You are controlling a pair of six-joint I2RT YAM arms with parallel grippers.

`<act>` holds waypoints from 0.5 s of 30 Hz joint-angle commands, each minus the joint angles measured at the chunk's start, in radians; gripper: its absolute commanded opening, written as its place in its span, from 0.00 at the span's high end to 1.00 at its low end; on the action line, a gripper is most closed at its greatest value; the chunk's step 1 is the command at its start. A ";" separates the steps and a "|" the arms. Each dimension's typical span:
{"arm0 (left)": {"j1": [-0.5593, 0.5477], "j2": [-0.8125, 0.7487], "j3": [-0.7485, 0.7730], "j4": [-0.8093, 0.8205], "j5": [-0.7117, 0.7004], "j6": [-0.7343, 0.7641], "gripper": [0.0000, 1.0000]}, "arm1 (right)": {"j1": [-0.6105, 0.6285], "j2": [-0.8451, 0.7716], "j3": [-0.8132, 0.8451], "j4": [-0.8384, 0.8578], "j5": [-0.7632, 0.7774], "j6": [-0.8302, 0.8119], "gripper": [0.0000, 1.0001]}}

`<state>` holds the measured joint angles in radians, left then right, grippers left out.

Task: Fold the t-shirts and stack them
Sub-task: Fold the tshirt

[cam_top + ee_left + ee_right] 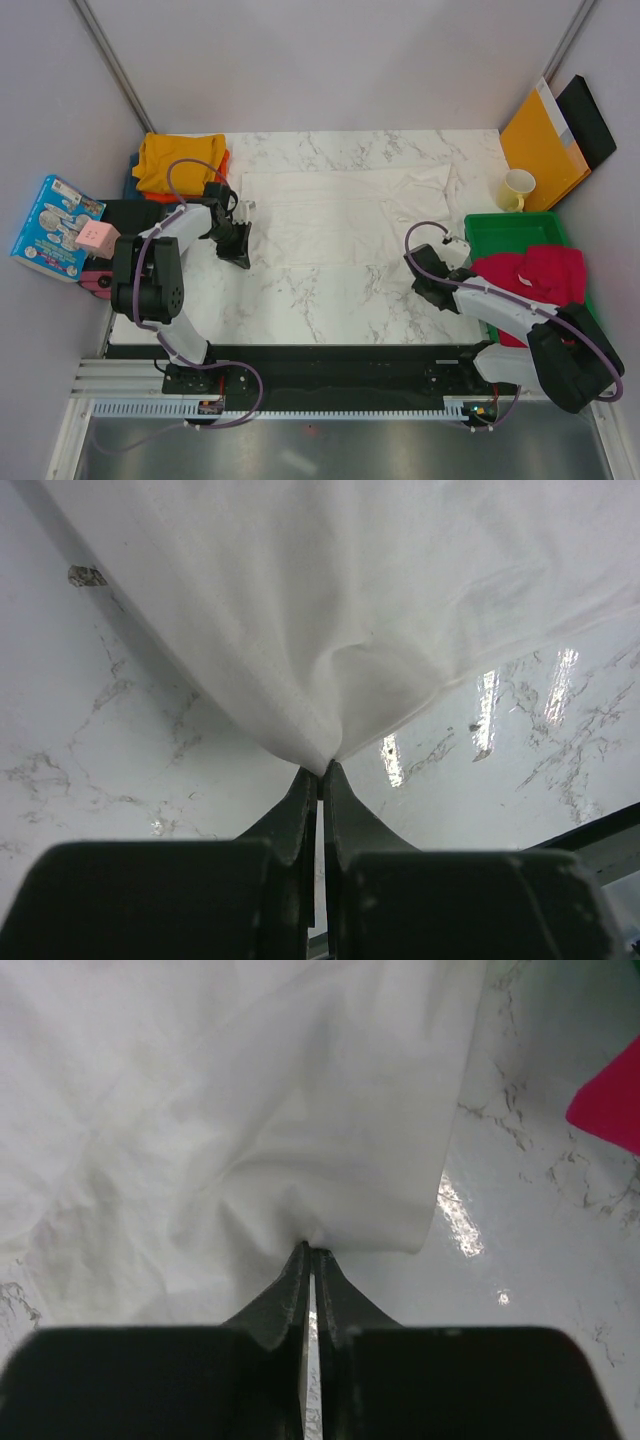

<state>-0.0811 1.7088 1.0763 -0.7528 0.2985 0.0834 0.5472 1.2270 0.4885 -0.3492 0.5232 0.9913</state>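
The white t-shirt (pixel 345 215) lies spread across the far half of the marble table (pixel 330 300). My left gripper (pixel 242 250) is shut on its near left edge; in the left wrist view the cloth (pixel 350 610) rises in a pinched peak from the closed fingertips (pixel 321 772). My right gripper (pixel 428 262) is shut on its near right edge, where the cloth (pixel 280 1130) bunches at the closed tips (pixel 309 1249). A folded mustard yellow shirt (pixel 180 160) tops a pile with orange (pixel 224 160) and blue (pixel 132 178) at the far left. The crimson-pink shirt (pixel 530 275) lies crumpled in the green tray (pixel 510 230) and shows in the right wrist view (pixel 612 1100).
A cream mug (pixel 518 188), an orange-yellow envelope (pixel 540 145) and a black folder (pixel 590 120) stand at the far right. A blue picture box (pixel 50 225) and a pink cube (pixel 97 237) sit off the table's left edge.
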 commanded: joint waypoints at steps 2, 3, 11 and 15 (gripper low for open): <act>-0.003 0.014 0.030 0.003 0.036 0.024 0.98 | 0.003 -0.006 -0.041 -0.050 -0.052 0.012 1.00; -0.003 0.012 0.030 0.003 0.036 0.024 0.98 | 0.007 -0.015 -0.039 -0.054 -0.051 0.015 1.00; -0.003 0.023 0.031 0.004 0.039 0.023 0.98 | 0.053 -0.188 0.105 -0.207 0.037 -0.025 1.00; -0.003 0.025 0.039 0.003 0.045 0.019 0.98 | 0.053 -0.152 0.208 -0.215 0.049 -0.060 1.00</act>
<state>-0.0811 1.7271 1.0790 -0.7532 0.2993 0.0834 0.5938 1.0599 0.5838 -0.5323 0.5289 0.9714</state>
